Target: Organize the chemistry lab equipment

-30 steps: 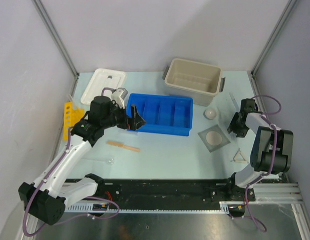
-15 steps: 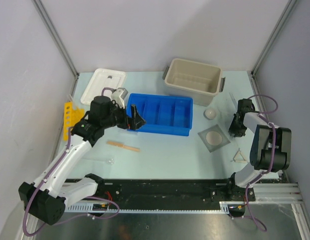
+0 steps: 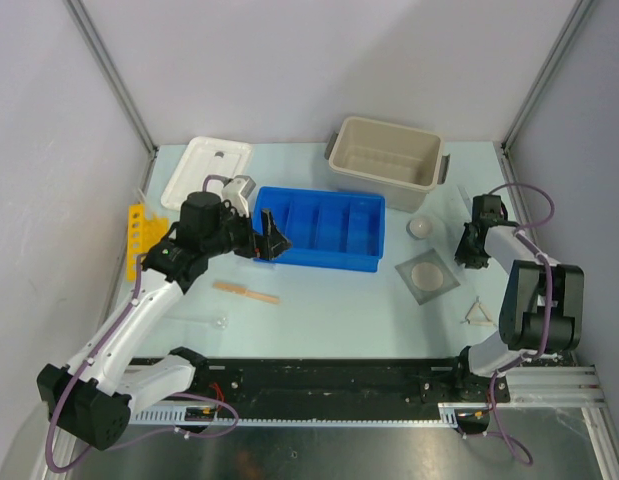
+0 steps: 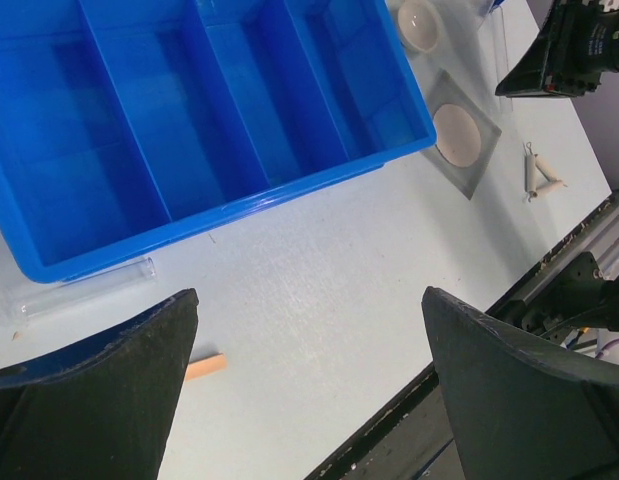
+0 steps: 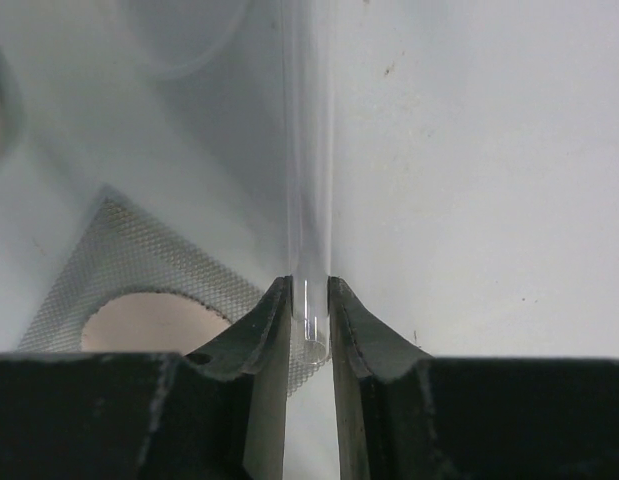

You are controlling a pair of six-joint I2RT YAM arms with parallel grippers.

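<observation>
Gripping a tube at the worktop's right side

On the worktop (image 3: pixel 329 300) the tub (image 3: pixel 381 182) stands at the back, the blue tray (image 3: pixel 319 262) in the middle and the lid (image 3: pixel 206 170) back left. The left end effector (image 4: pixel 304 300) hovers over the tray's near-left corner, fingers wide apart and holding nothing. The right end effector (image 5: pixel 309 300) is clamped on a clear tube (image 5: pixel 307 150) beside the mesh (image 3: pixel 427 276). The stick (image 3: pixel 246 292) lies in front of the tray. The triangle (image 3: pixel 478 316) lies near the mesh, and the dish (image 3: pixel 419 227) sits between tray and right arm. A second tube (image 4: pixel 84 285) lies just beside the tray's front wall.
</observation>
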